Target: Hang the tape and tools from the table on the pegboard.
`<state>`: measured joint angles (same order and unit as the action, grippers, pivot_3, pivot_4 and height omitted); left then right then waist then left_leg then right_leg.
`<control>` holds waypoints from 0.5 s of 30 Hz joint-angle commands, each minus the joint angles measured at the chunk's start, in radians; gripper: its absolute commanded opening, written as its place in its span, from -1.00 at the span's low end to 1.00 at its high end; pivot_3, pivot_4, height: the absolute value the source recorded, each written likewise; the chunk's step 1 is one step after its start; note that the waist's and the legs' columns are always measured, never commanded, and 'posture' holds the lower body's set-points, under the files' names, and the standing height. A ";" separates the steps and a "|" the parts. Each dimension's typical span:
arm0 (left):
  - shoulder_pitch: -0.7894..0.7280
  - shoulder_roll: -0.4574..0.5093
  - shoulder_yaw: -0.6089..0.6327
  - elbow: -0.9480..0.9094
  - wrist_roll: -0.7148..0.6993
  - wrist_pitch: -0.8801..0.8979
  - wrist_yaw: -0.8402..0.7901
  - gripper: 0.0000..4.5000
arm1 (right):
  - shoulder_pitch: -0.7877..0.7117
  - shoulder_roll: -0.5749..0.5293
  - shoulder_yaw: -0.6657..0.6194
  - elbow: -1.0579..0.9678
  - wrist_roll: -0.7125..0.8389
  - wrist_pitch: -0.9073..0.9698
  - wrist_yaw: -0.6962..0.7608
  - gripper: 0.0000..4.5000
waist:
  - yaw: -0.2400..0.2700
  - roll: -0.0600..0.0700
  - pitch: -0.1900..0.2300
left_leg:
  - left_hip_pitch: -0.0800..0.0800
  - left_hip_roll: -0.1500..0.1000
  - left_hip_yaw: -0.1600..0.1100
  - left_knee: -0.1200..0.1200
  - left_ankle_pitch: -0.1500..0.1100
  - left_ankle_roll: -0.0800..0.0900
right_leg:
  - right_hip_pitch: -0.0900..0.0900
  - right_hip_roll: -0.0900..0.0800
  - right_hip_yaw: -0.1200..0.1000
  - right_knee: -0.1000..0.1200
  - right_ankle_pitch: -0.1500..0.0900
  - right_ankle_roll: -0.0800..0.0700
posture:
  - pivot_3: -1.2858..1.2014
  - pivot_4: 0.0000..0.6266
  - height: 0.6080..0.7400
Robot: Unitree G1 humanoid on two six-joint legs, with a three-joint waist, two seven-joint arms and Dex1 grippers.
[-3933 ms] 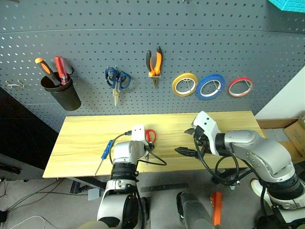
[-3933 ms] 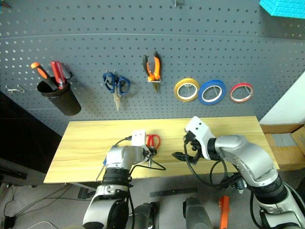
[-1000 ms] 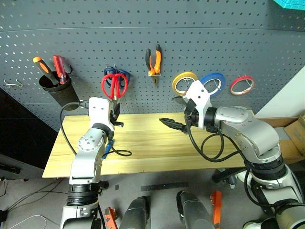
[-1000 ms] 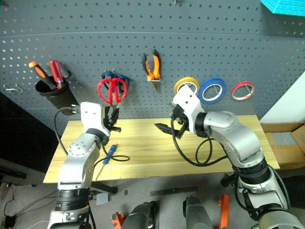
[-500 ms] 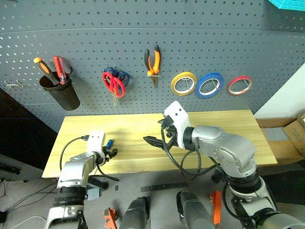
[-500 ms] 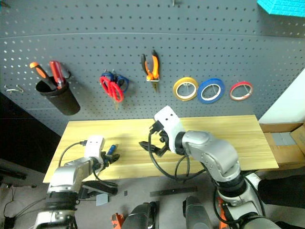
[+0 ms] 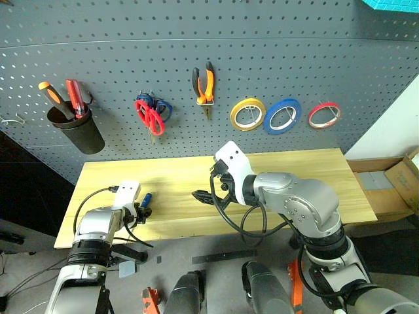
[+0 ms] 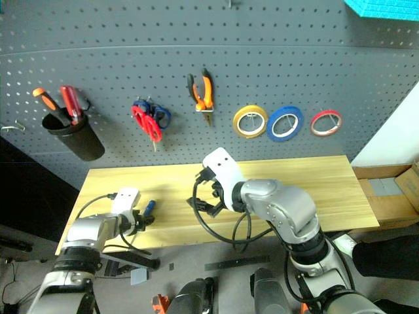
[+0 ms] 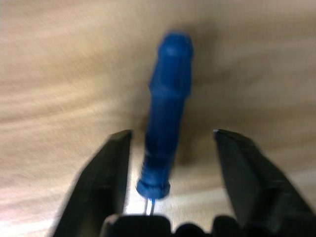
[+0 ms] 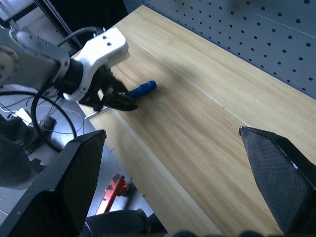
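The slim blue-handled screwdriver (image 9: 170,89) lies near the left front of the wood table (image 7: 288,167). My left gripper (image 9: 172,134) points down at it, open, one finger on each side of the handle with gaps between. Over the table's middle my right gripper (image 7: 203,195) hovers, open wide and empty. On the dark grey pegboard (image 7: 275,46) hang the red-handled scissors (image 7: 149,116), the orange-and-black pliers (image 7: 204,84) and the blue tape (image 7: 282,116).
Blue scissors (image 7: 162,106) hang behind the red ones. A yellow roll (image 7: 247,114) and a red roll (image 7: 325,114) flank the blue tape. A black cup (image 7: 77,134) at the left holds an orange and a red screwdriver. A cardboard box (image 7: 393,186) sits beyond the table's right end.
My left gripper carried the red scissors from the table to the pegboard, left them hanging, then dropped to the screwdriver. My right arm swung left over the table's middle.
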<state>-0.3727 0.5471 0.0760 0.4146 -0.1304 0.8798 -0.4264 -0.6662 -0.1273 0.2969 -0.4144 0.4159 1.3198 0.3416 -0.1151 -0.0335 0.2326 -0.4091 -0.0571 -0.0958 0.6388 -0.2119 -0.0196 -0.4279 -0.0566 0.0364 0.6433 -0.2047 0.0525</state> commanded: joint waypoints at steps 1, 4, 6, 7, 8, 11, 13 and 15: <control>0.032 0.026 0.012 -0.025 0.008 0.000 0.001 -0.56 | -0.038 0.006 0.002 -0.016 0.005 -0.019 0.005 1.00 | 0.000 0.000 0.000 | 0.000 0.000 0.000 0.000 0.000 0.000 | -0.001 0.000 0.000 0.000 0.000 0.000 | -0.12 -0.36 1.00; 0.059 0.012 0.034 -0.057 -0.005 0.003 0.017 -0.82 | -0.060 -0.018 0.028 -0.015 -0.010 -0.057 0.019 1.00 | 0.000 0.000 -0.001 | 0.000 0.000 0.000 0.000 0.000 0.000 | -0.001 -0.001 0.000 0.000 0.000 0.000 | -0.11 -0.38 1.00; 0.063 -0.003 0.063 -0.091 -0.016 0.004 0.039 -0.82 | -0.072 -0.039 0.047 -0.016 -0.022 -0.095 0.031 1.00 | 0.000 0.000 -0.001 | 0.000 0.000 0.000 0.000 0.000 0.000 | -0.001 -0.001 0.000 0.000 0.000 0.000 | -0.11 -0.42 1.00; 0.063 -0.011 0.085 -0.115 -0.023 0.002 0.056 -0.82 | -0.079 -0.054 0.058 -0.020 -0.031 -0.124 0.040 1.00 | 0.000 0.000 -0.001 | 0.000 0.000 0.000 0.000 0.000 0.000 | -0.001 -0.001 0.001 0.000 0.000 0.001 | -0.10 -0.43 1.00; 0.063 -0.018 0.107 -0.149 -0.026 -0.005 0.076 -0.82 | -0.088 -0.072 0.073 -0.028 -0.046 -0.170 0.052 1.00 | 0.001 0.000 -0.001 | 0.000 0.000 0.000 0.000 0.000 0.000 | -0.001 -0.001 0.000 0.000 0.000 0.001 | -0.10 -0.44 1.00; 0.066 -0.044 0.175 -0.264 -0.037 -0.018 0.143 -0.82 | -0.102 -0.115 0.105 -0.055 -0.105 -0.348 0.089 1.00 | 0.004 -0.001 -0.002 | -0.001 0.000 0.000 0.000 0.000 0.000 | -0.002 -0.001 0.000 0.000 0.000 0.001 | -0.10 -0.45 1.00; 0.074 -0.066 0.222 -0.376 -0.055 -0.029 0.175 -0.82 | -0.107 -0.130 0.106 -0.072 -0.116 -0.439 0.127 1.00 | 0.003 -0.002 -0.002 | -0.002 0.000 0.000 0.000 0.000 0.000 | -0.002 -0.001 0.000 0.000 0.000 0.001 | -0.09 -0.47 1.00; 0.086 -0.086 0.262 -0.489 -0.075 -0.063 0.193 -0.82 | -0.112 -0.138 0.098 -0.082 -0.113 -0.502 0.167 1.00 | 0.003 -0.003 -0.003 | -0.002 0.000 0.000 0.000 0.000 -0.001 | -0.003 -0.002 0.000 0.000 0.000 0.000 | -0.08 -0.49 1.00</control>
<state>-0.2921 0.4712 0.2834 0.0485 -0.1834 0.8613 -0.2563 -0.7587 -0.2638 0.4063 -0.4426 0.3040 0.9030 0.4695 -0.1116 -0.0363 0.2299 -0.4115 -0.0570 -0.0954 0.6389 -0.2124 -0.0208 -0.4308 -0.0581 0.0367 0.6432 -0.2044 0.0526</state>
